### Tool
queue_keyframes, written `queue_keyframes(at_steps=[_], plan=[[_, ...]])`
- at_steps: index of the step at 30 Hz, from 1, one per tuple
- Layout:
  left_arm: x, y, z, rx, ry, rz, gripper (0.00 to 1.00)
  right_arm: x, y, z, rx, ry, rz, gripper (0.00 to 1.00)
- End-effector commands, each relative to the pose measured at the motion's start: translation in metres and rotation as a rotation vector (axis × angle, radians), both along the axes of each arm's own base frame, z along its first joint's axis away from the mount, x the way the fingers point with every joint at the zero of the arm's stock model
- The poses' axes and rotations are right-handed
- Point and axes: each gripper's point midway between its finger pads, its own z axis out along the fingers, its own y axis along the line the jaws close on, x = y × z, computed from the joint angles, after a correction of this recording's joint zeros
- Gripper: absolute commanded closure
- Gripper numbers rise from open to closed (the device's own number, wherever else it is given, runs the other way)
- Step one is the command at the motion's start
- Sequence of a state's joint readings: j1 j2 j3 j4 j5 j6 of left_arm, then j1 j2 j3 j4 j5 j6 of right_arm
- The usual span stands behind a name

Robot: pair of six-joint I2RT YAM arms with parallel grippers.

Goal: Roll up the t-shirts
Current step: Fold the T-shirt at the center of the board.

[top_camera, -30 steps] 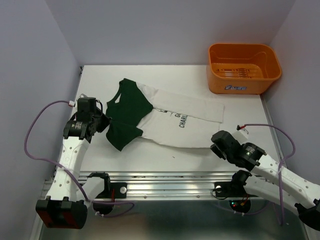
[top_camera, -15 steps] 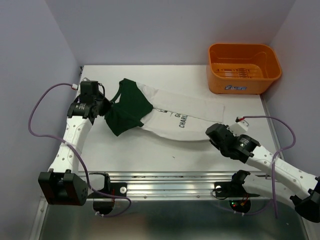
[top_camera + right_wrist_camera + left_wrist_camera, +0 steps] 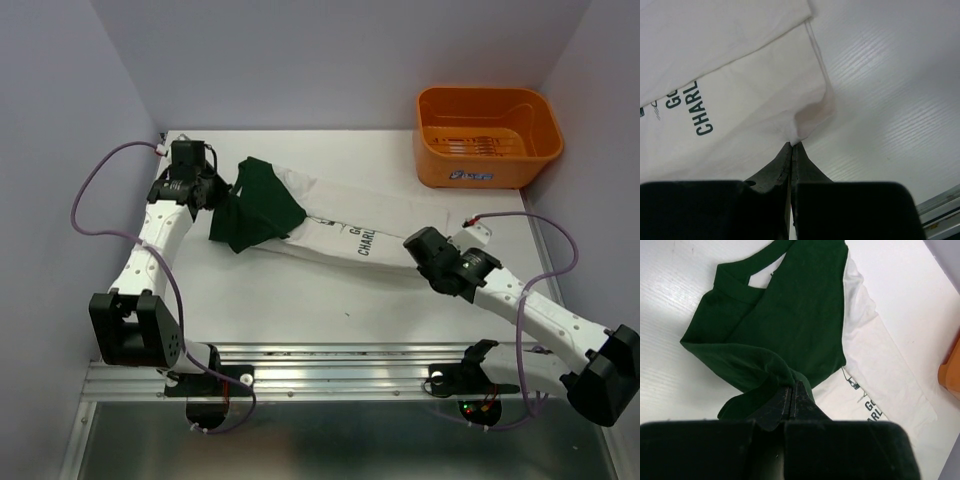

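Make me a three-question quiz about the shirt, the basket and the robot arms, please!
1. Where is the basket?
A. at the far right corner of the table
B. at the near left corner
C. on the floor

2. What colours is the shirt?
A. red and blue
B. white and dark green
C. all yellow

3. What are the left gripper and right gripper doing?
A. both hanging wide open
B. both pinched shut on cloth
C. both reaching inside the basket

Answers:
1 A: it sits by the far right edge, apart from the shirt.
2 B: the top part is green and the body is white with dark letters.
3 B: the left one nips the green part and the right one nips a white corner.
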State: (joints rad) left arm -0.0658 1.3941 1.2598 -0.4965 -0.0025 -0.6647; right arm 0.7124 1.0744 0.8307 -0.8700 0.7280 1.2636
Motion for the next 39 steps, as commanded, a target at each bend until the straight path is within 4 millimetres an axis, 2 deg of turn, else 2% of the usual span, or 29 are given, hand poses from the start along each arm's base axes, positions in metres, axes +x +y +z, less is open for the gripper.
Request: queue_keyframes(at_steps=[1, 5, 7, 9, 10, 16, 19, 22, 31, 39], plan=[[0.028, -0.002, 0.036, 0.033, -0.126, -0.034, 1.0, 0.014, -0.008, 0.014, -0.01, -0.046, -0.022, 0.99], [0.04, -0.006, 0.036, 0.049, -0.128, -0.059, 1.0, 0.018, -0.011, 0.009, -0.022, -0.032, -0.024, 0.99], [0.046, -0.01, 0.028, 0.06, -0.106, -0.08, 1.0, 0.021, -0.012, 0.008, -0.026, -0.032, -0.028, 0.99], [0.05, -0.015, 0.028, 0.065, -0.104, -0.093, 1.0, 0.023, -0.01, 0.005, -0.032, -0.025, -0.026, 0.99], [0.053, -0.024, 0.024, 0.053, -0.097, -0.128, 1.0, 0.024, -0.013, 0.005, -0.036, -0.024, -0.036, 0.99], [0.067, -0.034, 0.022, 0.064, -0.094, -0.148, 1.0, 0.029, -0.016, -0.002, -0.054, -0.008, -0.05, 0.99], [0.073, -0.036, 0.02, 0.067, -0.091, -0.153, 1.0, 0.032, -0.018, -0.004, -0.065, -0.004, -0.054, 0.99], [0.08, -0.032, 0.007, 0.091, -0.064, -0.129, 1.0, 0.035, -0.02, -0.008, -0.081, 0.004, -0.058, 0.99], [0.098, -0.037, -0.014, 0.096, -0.035, -0.122, 1.0, 0.05, -0.028, -0.017, -0.113, 0.027, -0.062, 0.99], [0.115, -0.043, -0.019, 0.131, -0.027, -0.123, 1.0, 0.062, -0.029, -0.027, -0.14, 0.057, -0.053, 0.99]])
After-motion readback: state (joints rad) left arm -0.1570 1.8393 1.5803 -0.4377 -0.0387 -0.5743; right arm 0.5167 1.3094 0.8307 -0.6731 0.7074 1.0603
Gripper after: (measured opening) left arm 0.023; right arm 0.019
